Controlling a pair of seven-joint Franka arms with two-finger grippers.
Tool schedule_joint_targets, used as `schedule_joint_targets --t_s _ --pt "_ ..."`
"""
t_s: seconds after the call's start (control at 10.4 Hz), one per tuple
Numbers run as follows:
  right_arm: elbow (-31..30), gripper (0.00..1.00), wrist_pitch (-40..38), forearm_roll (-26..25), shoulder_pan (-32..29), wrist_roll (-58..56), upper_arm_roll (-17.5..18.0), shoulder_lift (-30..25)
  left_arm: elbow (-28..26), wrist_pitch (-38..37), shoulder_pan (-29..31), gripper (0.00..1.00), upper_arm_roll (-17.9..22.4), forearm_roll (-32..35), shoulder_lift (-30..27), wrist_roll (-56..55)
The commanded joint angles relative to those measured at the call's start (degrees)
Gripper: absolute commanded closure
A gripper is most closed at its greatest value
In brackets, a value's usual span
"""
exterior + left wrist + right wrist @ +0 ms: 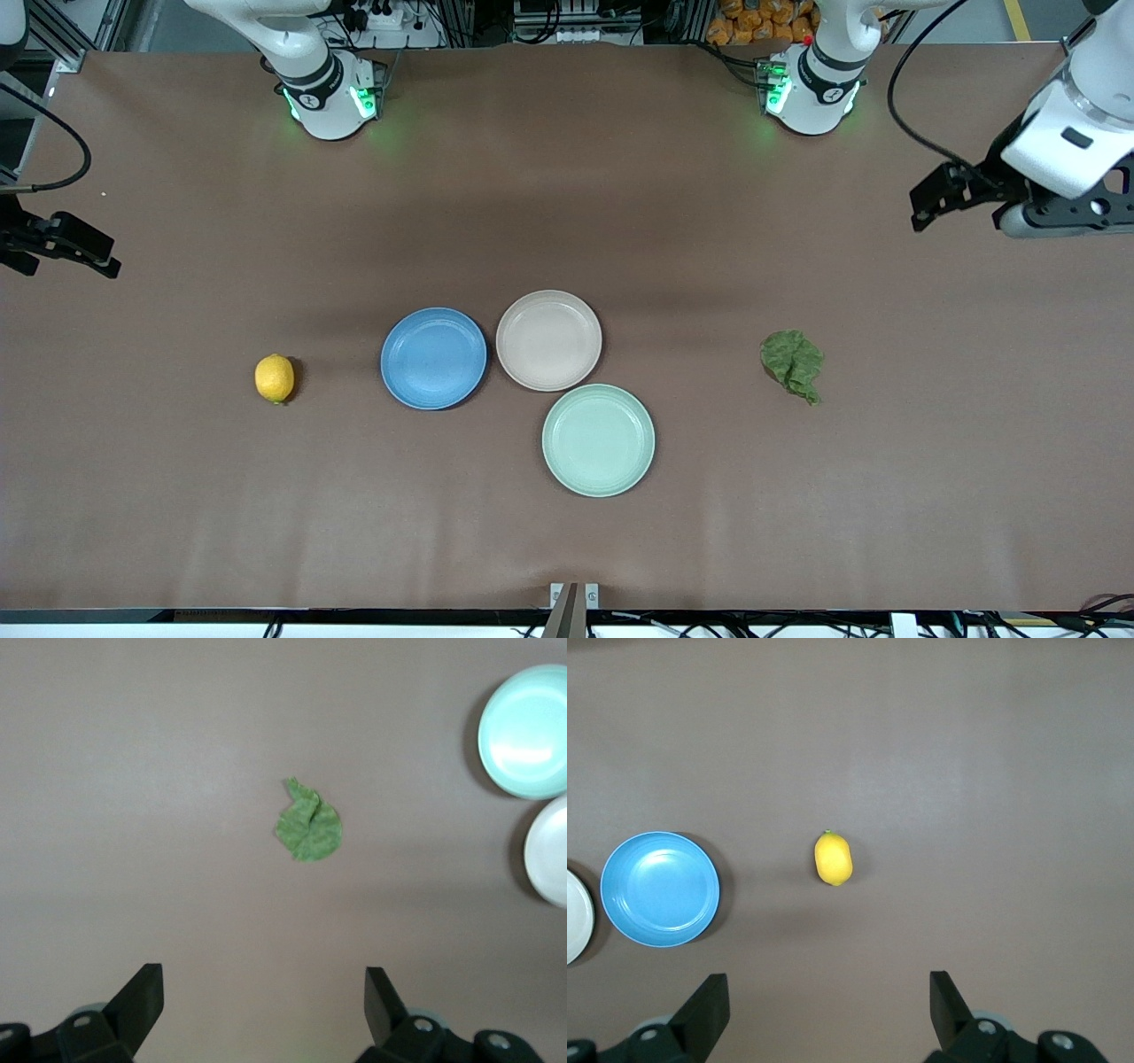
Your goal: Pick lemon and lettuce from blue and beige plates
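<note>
you find the lemon [275, 378] and lettuce [793, 361] lying on the table, either side of the empty blue plate [433, 358] and beige plate [548, 340]. left gripper [264, 1010] and right gripper [829, 1010] hover spread, empty; nothing remains on the plates.

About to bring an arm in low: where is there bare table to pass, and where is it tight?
Bare: between lemon and blue plate; between lettuce and beige plate. Tight: those plates and the mint-green plate cluster mid-table.
</note>
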Motion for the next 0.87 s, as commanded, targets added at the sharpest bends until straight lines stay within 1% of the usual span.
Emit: schedule_joint_targets --t_s 0.0,0.29,0.77 --pt "1.8 0.00 -1.1 -0.8 -0.1 0.8 0.3 0.6 3.5 -3.0 0.6 0.00 -0.6 1.0 0.7 3.2" --pt "1.8 0.00 -1.1 -0.9 0.3 0.9 0.3 0.6 4.1 -3.0 0.8 0.00 -0.6 0.1 0.8 0.1" --pt "1.8 0.00 -1.1 -1.1 0.5 1.2 0.4 0.6 4.3 -3.0 0.9 0.00 -0.7 0.2 0.7 0.1"
